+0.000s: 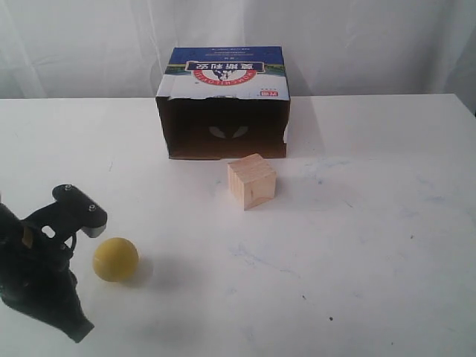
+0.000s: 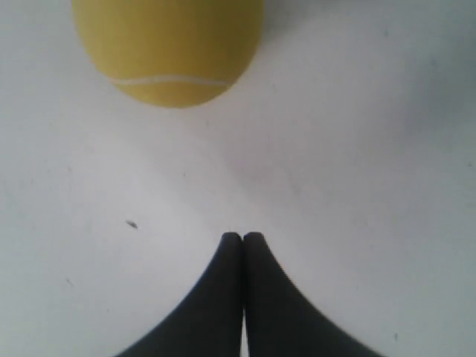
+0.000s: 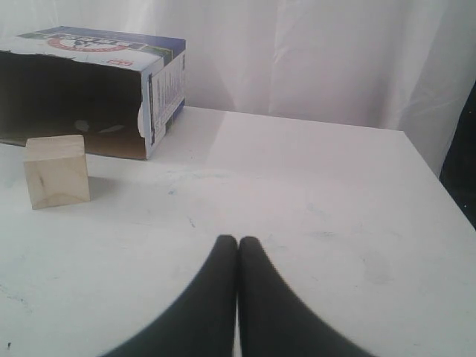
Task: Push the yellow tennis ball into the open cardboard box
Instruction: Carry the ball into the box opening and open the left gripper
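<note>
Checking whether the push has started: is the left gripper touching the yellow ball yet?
Apart. The left wrist view shows a strip of bare white table between the closed fingertips of the left gripper and the yellow tennis ball.

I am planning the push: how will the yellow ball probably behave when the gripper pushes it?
The ball is round on a smooth table, so it will likely roll freely. An off-centre push by the shut left gripper may send it sideways. The wooden cube before the box could deflect it.
</note>
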Available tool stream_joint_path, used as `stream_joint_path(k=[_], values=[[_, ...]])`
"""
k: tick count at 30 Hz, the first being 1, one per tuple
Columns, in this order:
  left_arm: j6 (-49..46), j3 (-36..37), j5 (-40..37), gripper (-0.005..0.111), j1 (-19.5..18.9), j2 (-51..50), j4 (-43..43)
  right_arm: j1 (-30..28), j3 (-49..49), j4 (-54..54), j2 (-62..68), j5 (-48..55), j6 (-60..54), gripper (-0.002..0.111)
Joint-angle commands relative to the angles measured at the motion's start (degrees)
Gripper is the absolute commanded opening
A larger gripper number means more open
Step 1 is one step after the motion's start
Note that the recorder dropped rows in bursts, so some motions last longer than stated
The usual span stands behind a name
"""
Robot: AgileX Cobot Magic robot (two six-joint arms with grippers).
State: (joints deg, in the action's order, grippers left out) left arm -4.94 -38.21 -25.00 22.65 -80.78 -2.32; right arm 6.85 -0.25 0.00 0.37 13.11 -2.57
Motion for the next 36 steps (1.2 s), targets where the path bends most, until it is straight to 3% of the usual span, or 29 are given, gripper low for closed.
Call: stream_joint_path(k=[1,3,6,8,11,28,36], values=[[-4.25,-1.83,16.68,0.0,-1.39,-9.39,0.51,-0.06,0.25,0.0,-0.37,-0.42,0.41,0.0],[-3.17,-11.91,17.55,0.002,-1.5,-15.52,1.08,-0.06,0.25,0.0,-0.37,-0.42,0.41,0.0],[-5.07,-29.8,7.91,0.01,1.33,-15.09,-2.88,-0.06,0.25,0.0,-0.37,-0.53,0.41,0.0],[-0.55,-40.03,1.28,0.013,1.95,-13.13,-9.05,-0.06,0.25,0.0,-0.37,-0.53,0.41,0.0],[2.71,-46.03,-3.98,0.014,2.09,-10.41,-13.25,-0.06,0.25,0.0,-0.37,-0.53,0.41,0.0],[4.15,-32.5,-5.19,0.013,2.7,3.84,-12.6,-0.06,0.25,0.0,-0.37,-0.43,1.25,0.0],[10.66,-18.62,-5.43,0.013,3.62,16.58,-9.42,-0.06,0.25,0.0,-0.37,-0.55,1.3,0.0]])
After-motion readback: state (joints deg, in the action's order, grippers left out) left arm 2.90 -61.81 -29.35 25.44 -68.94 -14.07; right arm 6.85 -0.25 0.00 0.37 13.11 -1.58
